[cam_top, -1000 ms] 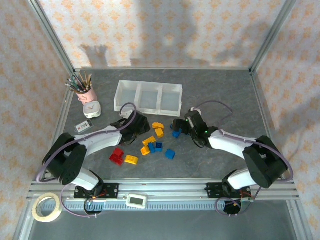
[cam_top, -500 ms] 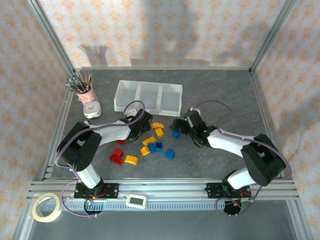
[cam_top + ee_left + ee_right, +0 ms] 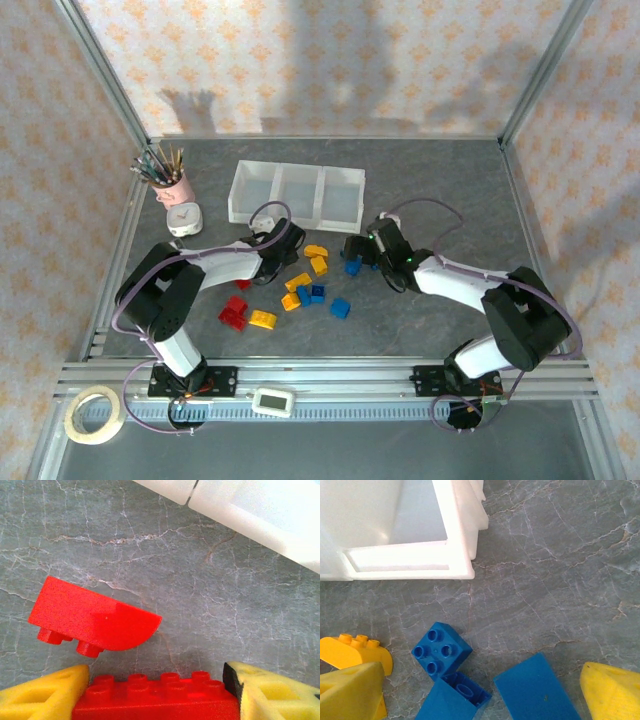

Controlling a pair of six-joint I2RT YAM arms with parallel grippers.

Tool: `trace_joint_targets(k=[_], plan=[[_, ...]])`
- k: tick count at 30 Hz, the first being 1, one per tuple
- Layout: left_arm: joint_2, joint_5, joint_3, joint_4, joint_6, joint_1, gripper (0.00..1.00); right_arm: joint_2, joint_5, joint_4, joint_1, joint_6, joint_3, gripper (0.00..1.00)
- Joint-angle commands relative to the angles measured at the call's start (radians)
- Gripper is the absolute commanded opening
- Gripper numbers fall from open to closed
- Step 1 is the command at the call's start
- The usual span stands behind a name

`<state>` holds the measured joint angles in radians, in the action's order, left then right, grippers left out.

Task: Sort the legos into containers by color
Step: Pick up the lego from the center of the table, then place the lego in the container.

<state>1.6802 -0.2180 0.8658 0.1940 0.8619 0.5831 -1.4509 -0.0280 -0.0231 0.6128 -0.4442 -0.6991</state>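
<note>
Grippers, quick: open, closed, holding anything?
Left gripper: closed on both ends of the long red brick.
Right gripper: open, holding nothing, over the blue bricks.

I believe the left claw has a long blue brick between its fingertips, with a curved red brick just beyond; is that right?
Not quite: the long brick in the left claw is red, as the left wrist view shows; the rest holds.
</note>
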Motion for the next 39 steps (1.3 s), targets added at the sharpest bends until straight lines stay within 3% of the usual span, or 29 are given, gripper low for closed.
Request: trace_joint_targets(k=[1, 6, 12, 17, 21, 30, 39], plan=[[-0.074, 0.002, -0.012, 0.015, -0.030, 0.008, 0.61, 0.022, 0.034, 0.035, 0.004, 0.016, -0.034, 1.00], [-0.182, 0.022, -0.021, 0.037, -0.085, 0.008, 0.57, 0.042, 0.014, 0.067, 0.004, 0.022, -0.065, 1.00], [-0.279, -0.048, 0.067, 0.142, -0.165, 0.002, 0.52, 0.059, -0.015, 0.050, 0.005, 0.003, -0.082, 1.00], [-0.304, -0.041, 0.129, 0.121, -0.229, -0.089, 0.48, 0.031, -0.018, 0.004, 0.005, -0.006, -0.100, 1.00], [-0.243, 0.010, 0.188, 0.089, -0.261, -0.192, 0.46, -0.007, -0.023, -0.058, 0.005, -0.011, -0.123, 1.00], [-0.024, -0.011, 0.352, 0.025, -0.303, -0.351, 0.45, -0.103, -0.003, -0.077, 0.005, -0.005, -0.201, 1.00], [0.212, 0.048, 0.553, 0.012, -0.308, -0.383, 0.46, -0.143, 0.024, -0.052, 0.004, 0.025, -0.239, 1.00]])
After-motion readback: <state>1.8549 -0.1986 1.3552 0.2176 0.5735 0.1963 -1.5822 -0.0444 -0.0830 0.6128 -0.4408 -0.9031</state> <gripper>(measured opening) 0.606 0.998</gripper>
